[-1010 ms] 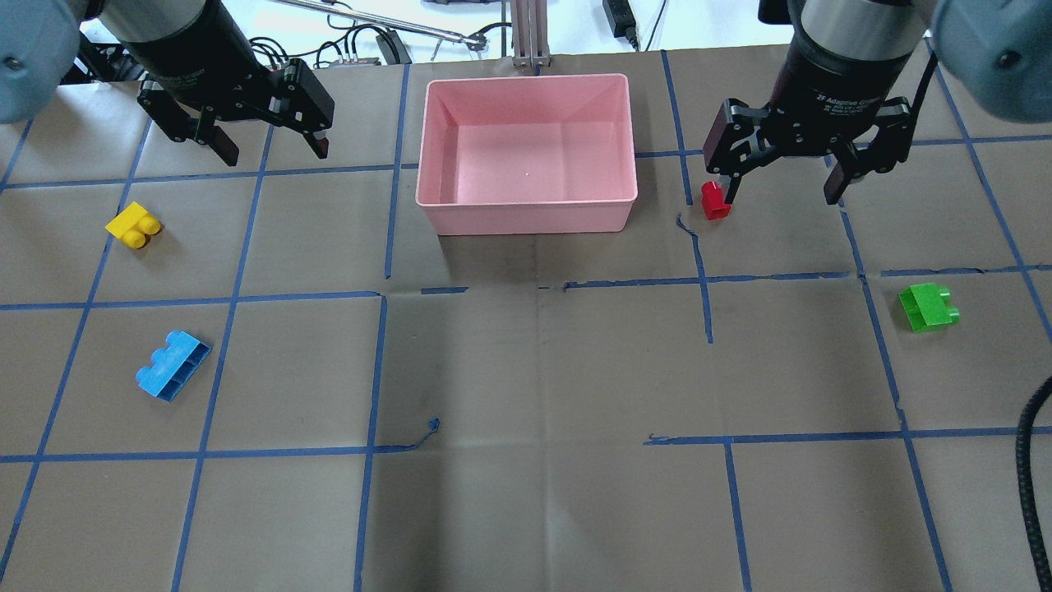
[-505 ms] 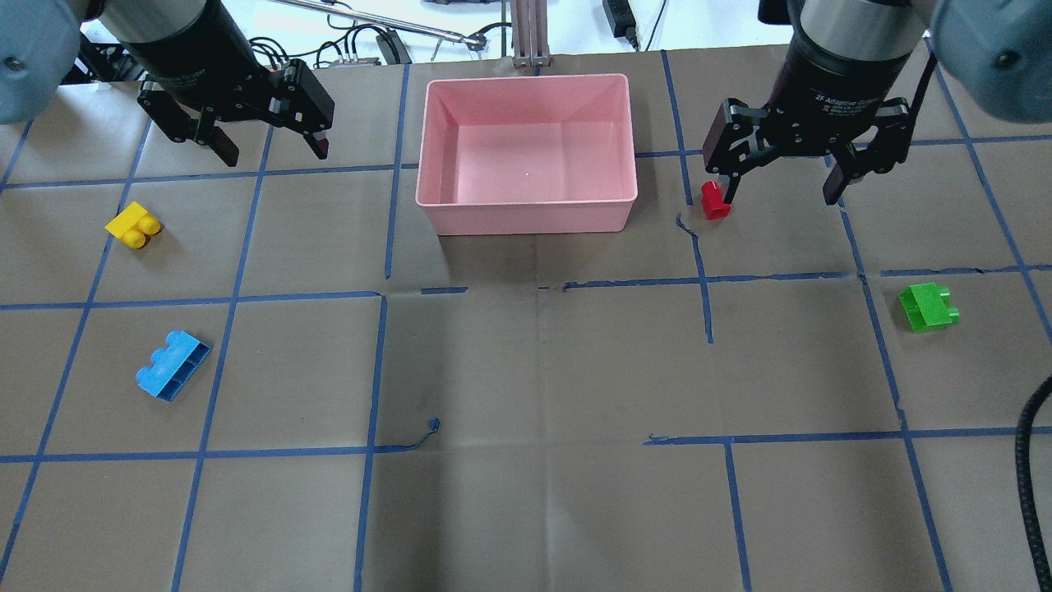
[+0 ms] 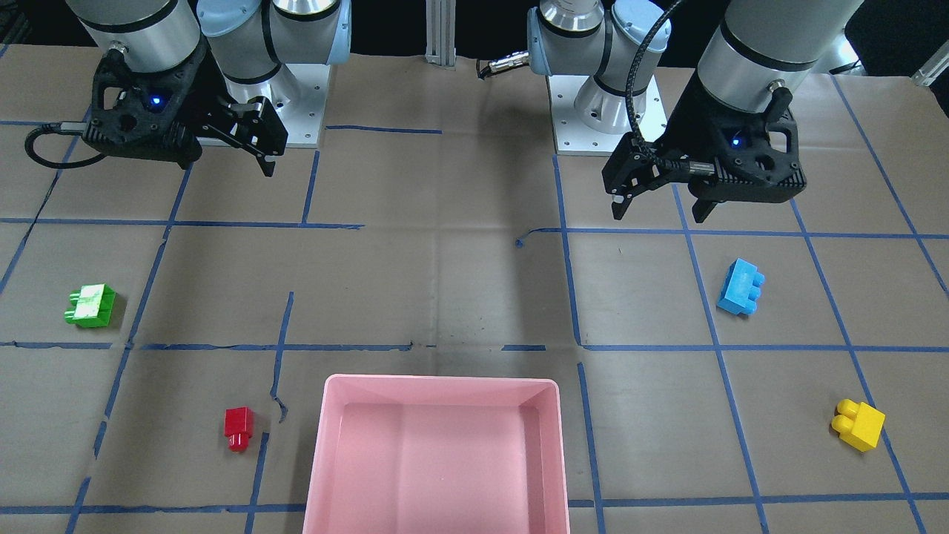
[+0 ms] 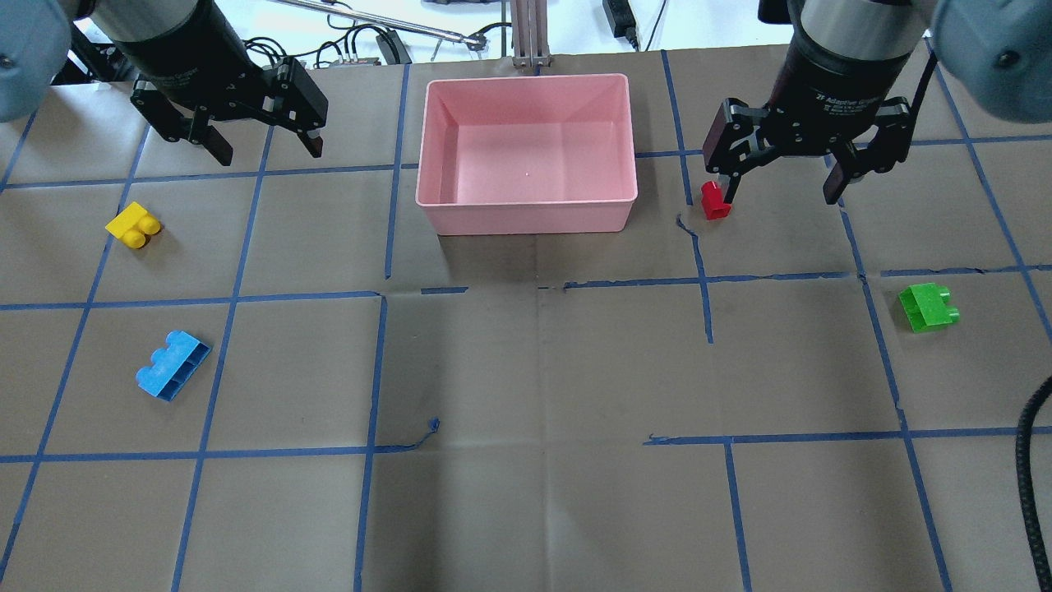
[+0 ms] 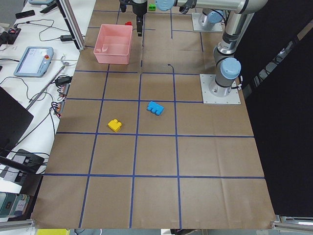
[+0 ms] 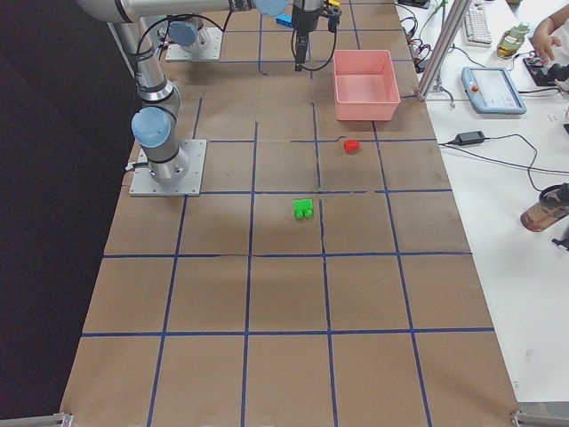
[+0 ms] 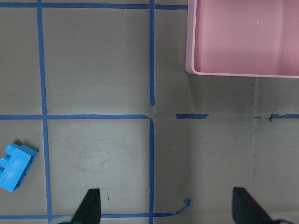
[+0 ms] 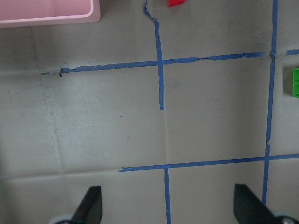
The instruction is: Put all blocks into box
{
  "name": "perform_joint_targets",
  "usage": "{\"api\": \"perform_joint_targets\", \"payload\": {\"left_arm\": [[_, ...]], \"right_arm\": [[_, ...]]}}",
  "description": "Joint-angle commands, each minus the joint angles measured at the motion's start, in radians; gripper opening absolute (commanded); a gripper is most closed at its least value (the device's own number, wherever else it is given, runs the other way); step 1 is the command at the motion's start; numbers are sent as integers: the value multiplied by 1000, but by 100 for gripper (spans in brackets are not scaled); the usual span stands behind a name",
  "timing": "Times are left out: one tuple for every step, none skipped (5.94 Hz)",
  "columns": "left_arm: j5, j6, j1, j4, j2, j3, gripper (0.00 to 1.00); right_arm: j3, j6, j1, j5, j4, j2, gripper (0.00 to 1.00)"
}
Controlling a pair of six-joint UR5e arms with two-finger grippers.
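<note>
The pink box (image 4: 526, 218) stands empty at the far middle of the table. The yellow brick (image 4: 133, 225) and blue brick (image 4: 173, 365) lie on the left. The red brick (image 4: 715, 201) lies just right of the box, and the green brick (image 4: 929, 307) lies further right. My left gripper (image 4: 267, 150) is open and empty, raised left of the box and behind the yellow brick. My right gripper (image 4: 781, 196) is open and empty, raised, with its fingers well short of the red brick, on my side of it. The left wrist view shows the blue brick (image 7: 16, 166) and a box corner (image 7: 190, 46).
Blue tape lines grid the brown paper table cover. A black cable (image 4: 1031, 477) curls in at the right front edge. An aluminium post (image 4: 526, 33) and loose cables stand behind the box. The arm bases (image 3: 593, 96) sit at the robot's side.
My left gripper has shifted slightly left and away from the robot, still open. My right gripper and the bricks have hardly moved.
</note>
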Motion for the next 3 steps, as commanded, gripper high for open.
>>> {"api": "perform_joint_targets", "payload": {"left_arm": [[-1,2,15,-2,5,-1,99],[2,44,35,-5,5,-7,99],[12,119,79,-5,8,-27,99]], "right_arm": [[0,0,0,0,0,0,100],[0,0,0,-2,-2,0,100],[0,0,0,-2,0,0,100]]}}
